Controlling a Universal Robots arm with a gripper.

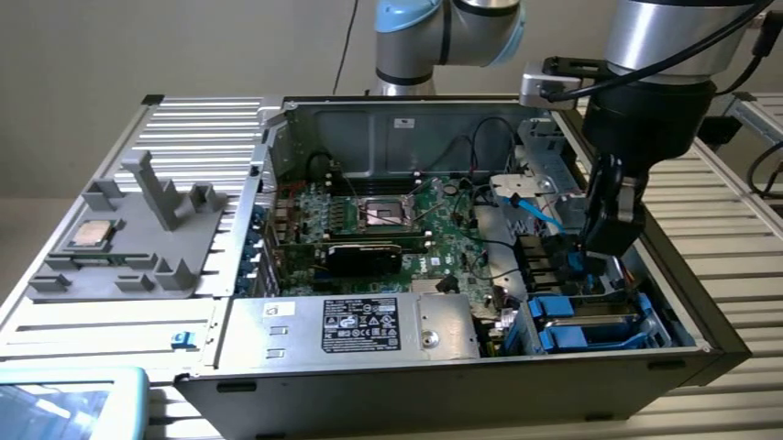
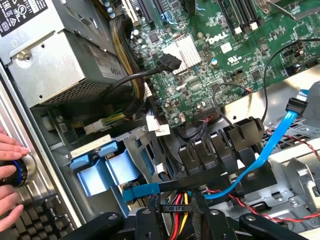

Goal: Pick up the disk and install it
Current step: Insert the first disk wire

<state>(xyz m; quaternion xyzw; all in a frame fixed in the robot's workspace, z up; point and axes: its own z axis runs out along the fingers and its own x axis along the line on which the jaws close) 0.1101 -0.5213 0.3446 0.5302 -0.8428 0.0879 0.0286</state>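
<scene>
Pincer (image 1: 608, 240) ×1, grip state cannot tell | disk (image 1: 592, 322) ×1, inside case (image 1: 428, 390) | motherboard (image 1: 456, 240) ×1

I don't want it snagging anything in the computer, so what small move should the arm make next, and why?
Probably a slow, straight lift. The gripper hangs low inside the case, right over the blue cable and the red and yellow wires, and the disk looks already seated nearby.
</scene>
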